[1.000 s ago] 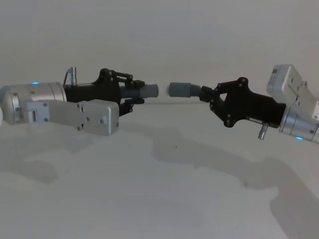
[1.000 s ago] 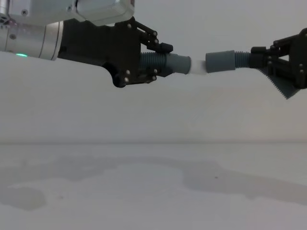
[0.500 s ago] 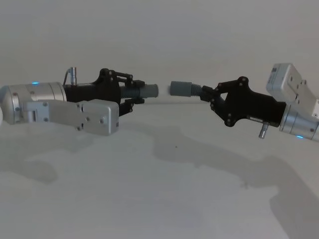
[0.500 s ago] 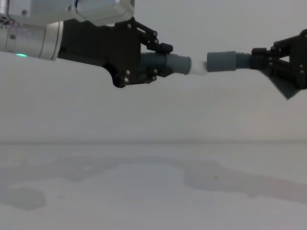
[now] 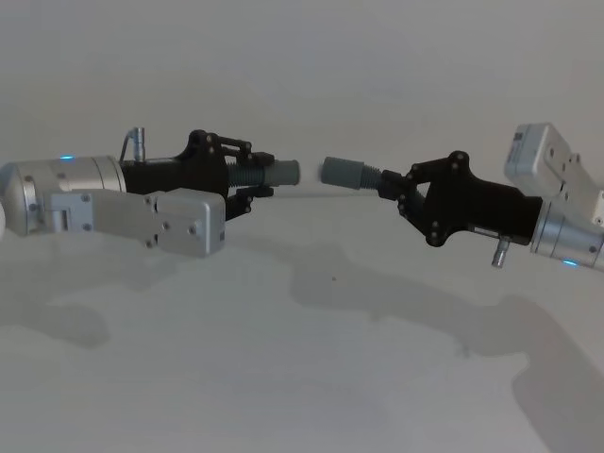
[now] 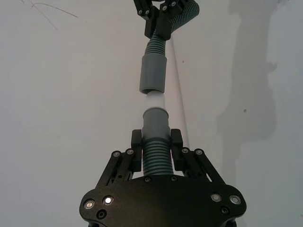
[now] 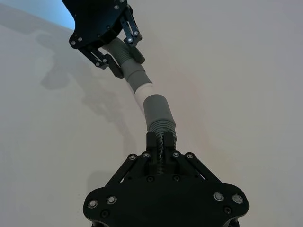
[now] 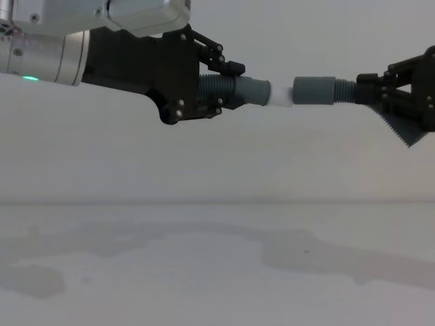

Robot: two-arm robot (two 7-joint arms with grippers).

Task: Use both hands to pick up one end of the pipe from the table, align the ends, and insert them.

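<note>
Right, both sets of jaws are clamping narrow on ribbed hose: the left gripper (image 8: 216,87) is squeezing the ribbed middle of the left pipe piece (image 8: 234,89), and the right gripper (image 8: 380,95) is pinching the ribs of the right pipe piece (image 8: 319,91). Both pieces are hanging in the air, well above the table (image 8: 204,272), w/ only their shadows lying on it.

The left piece's grey cuff (image 6: 155,124) is sticking out past the fingers and ending in a narrower white tip (image 6: 154,100). That tip is pointing straight at the open mouth of the right piece's cuff (image 6: 153,73). In the left wrist view the white tip is reaching right up to that mouth; whether it is just touching or barely inside, can't tell. In the head view the two cuffs are sitting roughly in line, approx level.

Further out, the left arm is coming in from the left edge, the right arm from the right.
</note>
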